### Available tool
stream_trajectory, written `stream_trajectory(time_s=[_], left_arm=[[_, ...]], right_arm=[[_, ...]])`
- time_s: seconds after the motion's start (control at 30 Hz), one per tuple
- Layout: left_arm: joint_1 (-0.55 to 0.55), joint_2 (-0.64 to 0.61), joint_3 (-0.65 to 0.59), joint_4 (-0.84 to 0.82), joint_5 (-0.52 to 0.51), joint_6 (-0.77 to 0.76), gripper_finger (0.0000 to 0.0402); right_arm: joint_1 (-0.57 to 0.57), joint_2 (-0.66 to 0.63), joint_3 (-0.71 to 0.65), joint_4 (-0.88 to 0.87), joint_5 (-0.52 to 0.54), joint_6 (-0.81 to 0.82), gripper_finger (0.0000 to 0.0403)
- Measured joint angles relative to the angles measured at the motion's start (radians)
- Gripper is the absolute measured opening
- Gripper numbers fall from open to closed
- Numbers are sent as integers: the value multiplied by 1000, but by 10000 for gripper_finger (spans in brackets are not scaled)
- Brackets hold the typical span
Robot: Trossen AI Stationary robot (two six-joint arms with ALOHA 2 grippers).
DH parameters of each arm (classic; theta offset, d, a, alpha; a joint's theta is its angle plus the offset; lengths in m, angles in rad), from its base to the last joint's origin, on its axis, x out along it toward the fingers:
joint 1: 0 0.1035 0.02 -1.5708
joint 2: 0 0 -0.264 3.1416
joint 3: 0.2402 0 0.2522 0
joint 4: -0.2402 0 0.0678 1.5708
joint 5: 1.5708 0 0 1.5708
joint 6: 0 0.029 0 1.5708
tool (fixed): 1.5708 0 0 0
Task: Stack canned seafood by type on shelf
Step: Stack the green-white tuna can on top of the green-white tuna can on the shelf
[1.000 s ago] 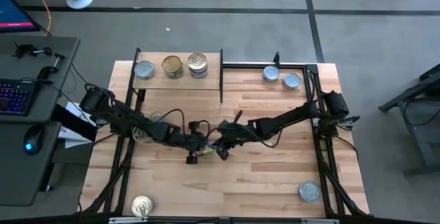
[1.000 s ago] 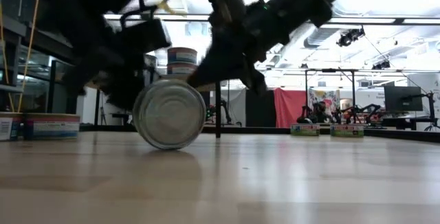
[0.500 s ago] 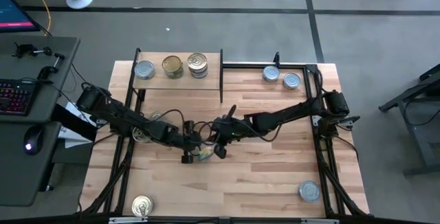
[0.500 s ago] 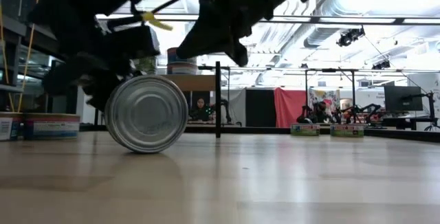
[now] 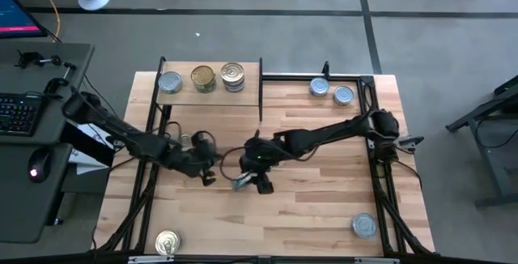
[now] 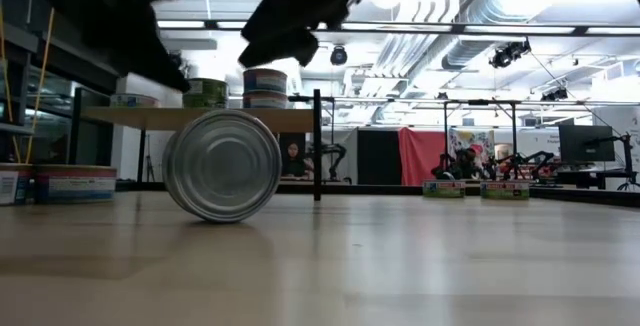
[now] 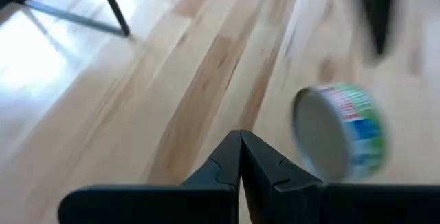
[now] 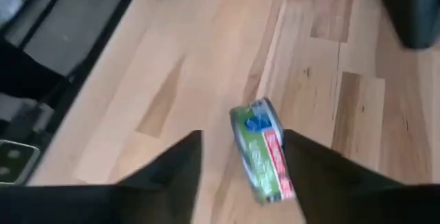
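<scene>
One tin of canned seafood [image 5: 240,183] stands on its edge on the tabletop mid-table, silver end facing the low view [image 6: 222,166], green-blue-red label round its side [image 8: 265,159]. My right gripper [image 8: 242,136] hovers open above it, a finger on either side and clear of it. My left gripper [image 7: 240,145] is shut and empty, raised to the tin's left [image 5: 209,176]. The shelf [image 5: 247,82] at the far left carries four tins: a silver-topped one [image 5: 170,82] and two gold-topped ones [image 5: 202,78] [image 5: 232,76], the right one stacked on another.
Two silver-topped tins [image 5: 320,87] [image 5: 344,95] sit at the far right, one [image 5: 364,226] at the near right, a gold one [image 5: 167,243] at the near left. Another tin [image 5: 184,140] lies beside the left arm. Black frame rails run along both sides of the table.
Both grippers have risen off the tin. My left one has drawn back toward the table's left edge; my right one has rolled about its wrist above the tin. The tin stays on its edge and has rolled a little along the table.
</scene>
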State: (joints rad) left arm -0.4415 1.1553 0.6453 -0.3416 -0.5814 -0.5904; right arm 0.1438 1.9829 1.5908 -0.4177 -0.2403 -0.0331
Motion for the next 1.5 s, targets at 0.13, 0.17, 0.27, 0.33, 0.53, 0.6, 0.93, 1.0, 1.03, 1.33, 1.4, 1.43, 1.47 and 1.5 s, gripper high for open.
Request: stream_trajectory(time_s=[0.13, 0.17, 0.27, 0.33, 0.53, 0.6, 0.93, 1.0, 1.03, 1.33, 1.4, 1.43, 1.47, 1.5], left_arm=[[-64, -60, 4, 7, -34, -50, 0], [-80, -66, 10, 6, -41, -56, 0], [-117, -67, 31, 6, -64, -61, 0], [-133, -53, 52, 12, -77, -61, 0], [-121, 61, 113, 109, -34, 81, 0], [-106, 102, 128, 103, -23, 89, 0], [-92, 105, 182, 47, 1, -26, 26], [-97, 89, 182, 29, 6, -30, 42], [-97, 86, 182, 26, 14, -35, 52], [-81, 153, 182, 111, 169, -10, 182], [-67, 170, 182, 111, 178, -3, 213], [-58, 181, 182, 115, 181, 9, 228], [-48, 191, 182, 115, 185, 23, 243], [-37, 200, 182, 113, 190, 37, 256]], right_arm=[[-6, 57, 79, -89, 36, -98, 272], [-7, 68, 94, -125, 50, -127, 285], [-8, 98, 117, -193, 81, -211, 304], [-7, 102, 118, -222, 84, -237, 306], [-35, 68, 121, -306, 183, -263, 307], [-53, 47, 122, -314, 177, -257, 307], [-25, 56, 121, -319, 97, -301, 307], [-14, 58, 121, -315, 109, -308, 307], [-10, 59, 119, -316, 118, -309, 307], [-35, 32, 102, -413, 242, -312, 307], [-60, 8, 102, -461, 255, -298, 307], [-73, -5, 102, -487, 257, -289, 307], [-87, -15, 102, -511, 257, -283, 307], [-102, -29, 102, -531, 257, -275, 307]])
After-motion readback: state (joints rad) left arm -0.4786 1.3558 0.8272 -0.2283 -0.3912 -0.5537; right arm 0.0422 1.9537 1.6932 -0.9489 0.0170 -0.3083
